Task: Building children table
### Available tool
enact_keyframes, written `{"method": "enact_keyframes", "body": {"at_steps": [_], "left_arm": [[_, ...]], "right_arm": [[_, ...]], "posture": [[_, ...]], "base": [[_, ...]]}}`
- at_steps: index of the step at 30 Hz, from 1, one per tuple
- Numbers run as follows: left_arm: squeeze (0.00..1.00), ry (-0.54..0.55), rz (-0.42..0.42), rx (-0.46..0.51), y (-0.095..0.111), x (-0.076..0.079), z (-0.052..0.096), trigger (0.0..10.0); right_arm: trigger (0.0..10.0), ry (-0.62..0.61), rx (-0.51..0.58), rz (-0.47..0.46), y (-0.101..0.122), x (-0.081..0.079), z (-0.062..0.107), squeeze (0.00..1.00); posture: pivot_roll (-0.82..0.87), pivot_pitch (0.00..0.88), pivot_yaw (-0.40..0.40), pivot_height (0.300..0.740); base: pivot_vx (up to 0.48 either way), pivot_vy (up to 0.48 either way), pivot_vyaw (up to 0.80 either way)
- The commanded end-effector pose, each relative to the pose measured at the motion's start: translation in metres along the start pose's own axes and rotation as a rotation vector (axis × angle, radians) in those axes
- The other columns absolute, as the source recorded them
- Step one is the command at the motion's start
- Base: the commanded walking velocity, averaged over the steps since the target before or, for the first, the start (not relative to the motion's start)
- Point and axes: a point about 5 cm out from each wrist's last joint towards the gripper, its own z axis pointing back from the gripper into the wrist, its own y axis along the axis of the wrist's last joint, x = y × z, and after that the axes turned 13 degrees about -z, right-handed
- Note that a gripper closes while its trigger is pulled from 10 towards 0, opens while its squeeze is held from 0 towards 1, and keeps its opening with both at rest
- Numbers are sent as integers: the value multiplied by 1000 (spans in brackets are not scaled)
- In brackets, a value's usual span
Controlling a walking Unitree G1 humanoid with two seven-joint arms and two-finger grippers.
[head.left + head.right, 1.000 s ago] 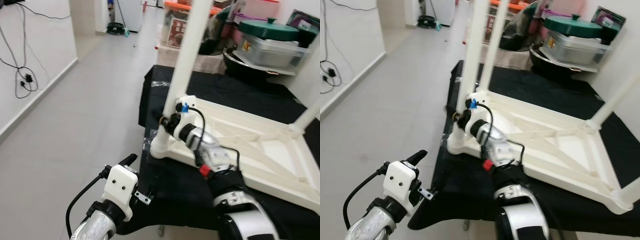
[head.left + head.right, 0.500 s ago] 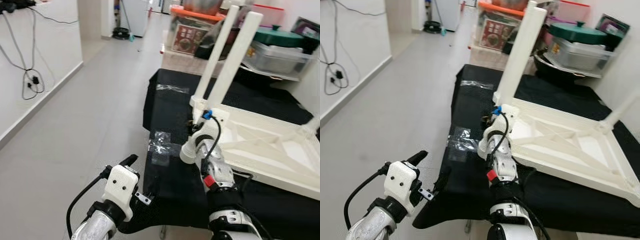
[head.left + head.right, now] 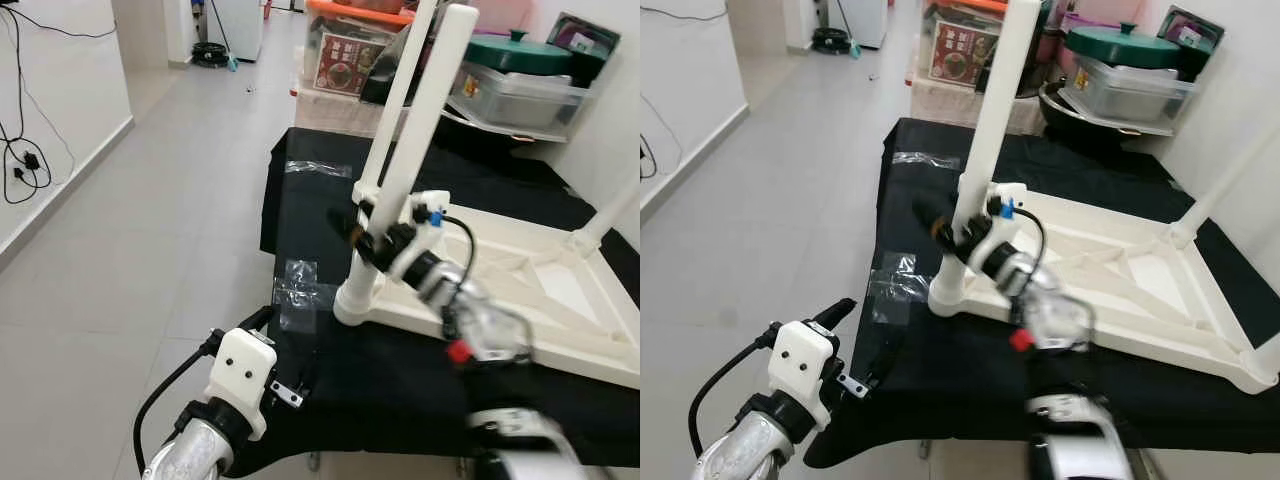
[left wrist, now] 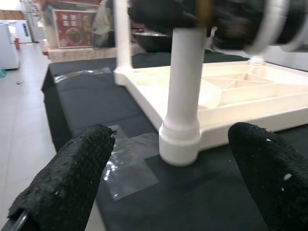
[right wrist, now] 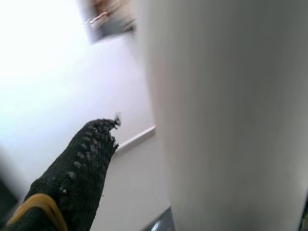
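Observation:
A white plastic children's table (image 3: 520,285) lies upside down on a black-covered table (image 3: 310,200), its legs pointing up. The near-left leg (image 3: 420,130) stands in its corner socket (image 3: 358,300). My right gripper (image 3: 362,232) reaches that leg from the right at about a third of its height. Its black fingers (image 5: 82,168) straddle the leg, and the right wrist view shows a gap between one finger and the leg (image 5: 226,115). My left gripper (image 3: 285,345) hovers low at the table's near-left edge, open, its fingers (image 4: 72,183) spread wide and facing the leg's base (image 4: 179,144).
Clear tape (image 3: 300,290) is stuck on the black cover near the leg. Boxes and a tub with a green lid (image 3: 520,55) crowd the back. Open tiled floor (image 3: 150,230) lies to the left, with cables (image 3: 25,160) hanging on the wall.
The head camera has shifted. My right forearm has swung out to the right while its gripper stays at the leg. The left gripper has not moved.

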Motion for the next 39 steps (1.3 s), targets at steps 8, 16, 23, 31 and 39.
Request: {"method": "enact_keyframes", "body": {"at_steps": [8, 16, 23, 31, 39], "left_arm": [[0, -8, 1, 3, 0, 2, -1, 10000], [0, -1, 0, 3, -1, 2, -1, 10000], [0, -2, 4, 4, 0, 1, -2, 10000], [0, -13, 3, 3, -1, 3, -2, 10000], [0, -9, -1, -1, -2, 1, -1, 10000]], "right_arm": [[0, 248, -272, -26, -43, -11, -32, 0], [0, -120, -140, 59, -38, 9, -44, 0], [0, -597, -35, 52, -33, 24, -43, 0], [0, -1223, 212, -21, -47, 23, -5, 0], [10000, -1042, 316, -160, -53, -6, -44, 1000]], "posture": [[187, 0, -164, 740], [179, 0, -166, 740], [165, 0, -158, 740], [166, 0, -152, 740], [169, 0, -156, 740]], "base": [[0, 0, 0], [0, 0, 0], [0, 0, 0], [0, 0, 0], [0, 0, 0]]}}
